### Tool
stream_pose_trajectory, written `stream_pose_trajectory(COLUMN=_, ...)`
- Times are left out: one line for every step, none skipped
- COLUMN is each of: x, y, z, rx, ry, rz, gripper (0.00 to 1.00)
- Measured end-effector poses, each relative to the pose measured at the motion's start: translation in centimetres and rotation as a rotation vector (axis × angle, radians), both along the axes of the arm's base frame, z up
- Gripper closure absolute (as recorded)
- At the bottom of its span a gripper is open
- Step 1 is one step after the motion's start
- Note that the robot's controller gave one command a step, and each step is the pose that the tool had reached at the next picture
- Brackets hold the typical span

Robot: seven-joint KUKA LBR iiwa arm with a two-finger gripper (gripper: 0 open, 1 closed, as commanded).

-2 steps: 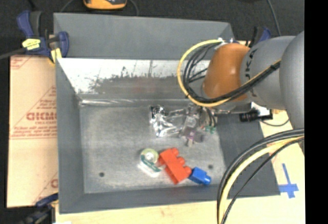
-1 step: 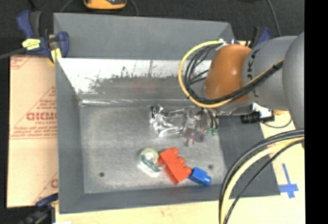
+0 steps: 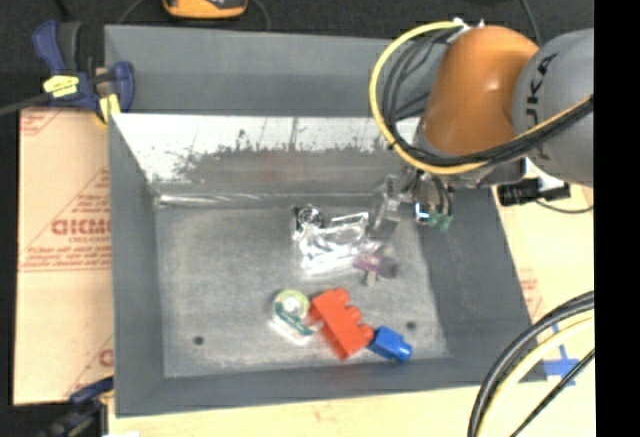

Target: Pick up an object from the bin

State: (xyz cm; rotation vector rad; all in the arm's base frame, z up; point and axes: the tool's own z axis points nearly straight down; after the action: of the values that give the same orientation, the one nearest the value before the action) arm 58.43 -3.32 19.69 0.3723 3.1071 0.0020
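My gripper (image 3: pixel 408 199) hangs below the orange wrist cover at the bin's back right, just above the floor. To its left lies a crumpled silvery, shiny wrapper (image 3: pixel 328 235), its right edge close to the gripper. A small purple piece (image 3: pixel 370 264) sits just below and left of the gripper, touching the wrapper's lower right corner. Nothing shows held in the gripper.
Toward the bin's front lie a red-orange toy brick (image 3: pixel 338 321), a blue piece (image 3: pixel 391 345) touching its right end, and a small whitish-green ring (image 3: pixel 291 307) at its left. The sloped back wall rises right behind the gripper.
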Motion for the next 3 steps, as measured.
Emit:
stream_pose_trajectory(x=1.5, y=-5.9, z=-7.6, rx=-0.004, ry=0.014, rz=0.39, gripper=1.0)
stream_pose_trajectory(x=0.3, y=-4.2, z=0.2, rx=-0.006, ry=0.0, rz=0.406, gripper=1.0)
stream_pose_trajectory(x=-0.9, y=-3.4, z=-6.1, rx=0.0, ry=0.013, rz=0.212, gripper=1.0)
